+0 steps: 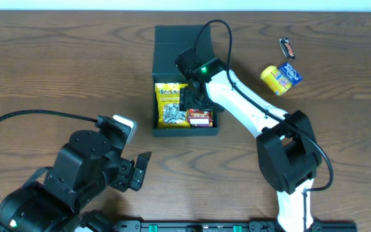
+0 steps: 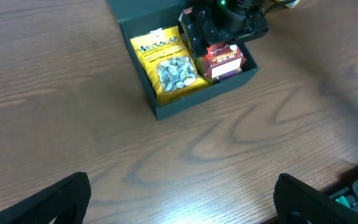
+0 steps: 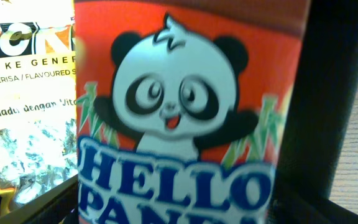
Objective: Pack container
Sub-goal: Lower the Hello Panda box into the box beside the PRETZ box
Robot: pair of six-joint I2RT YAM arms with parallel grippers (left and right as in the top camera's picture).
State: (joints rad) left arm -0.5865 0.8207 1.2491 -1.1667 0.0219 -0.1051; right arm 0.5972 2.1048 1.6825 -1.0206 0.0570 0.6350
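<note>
container (image 1: 185, 132) upper centre, lid up | packed: yellow bag (image 1: 171, 106), red carton (image 1: 200, 118) | remaining on surface, upper right: yellow-blue packet (image 1: 280, 78), dark bar (image 1: 288, 48) | left gripper (image 1: 138, 173): jaws wide apart, empty | right gripper (image 1: 191, 101) over red carton: cannot tell whether jaws grip it

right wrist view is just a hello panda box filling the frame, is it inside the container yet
observer: yes, the red carton lies inside the container, by its right wall in the overhead view.
operator: where's the other arm
observer: the left end effector is open and holds nothing, over bare table in front of the container.
operator: anything not packed
observer: a yellow and blue packet and a small dark bar lie on the table to the container's right.
</note>
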